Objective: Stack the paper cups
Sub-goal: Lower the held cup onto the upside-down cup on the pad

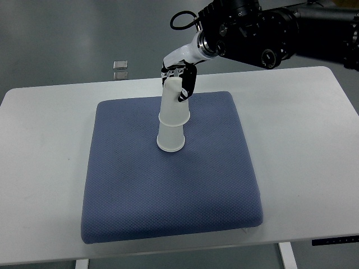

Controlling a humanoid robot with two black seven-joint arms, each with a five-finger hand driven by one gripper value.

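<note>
Two white paper cups stand upside down on a blue cushion [168,190], one over the other. The upper cup [173,103] sits over the lower cup [171,138], and the stack leans slightly. My right hand [178,75] comes in from the upper right on a black arm [269,39]. Its fingers [189,84] are curled around the top end of the upper cup, touching it on both sides. The left arm does not show.
The cushion lies on a white table [303,140] whose far edge runs just behind the hand. Two small square objects [120,69] lie on the grey floor beyond the table. A black cable loop [180,21] hangs off the arm.
</note>
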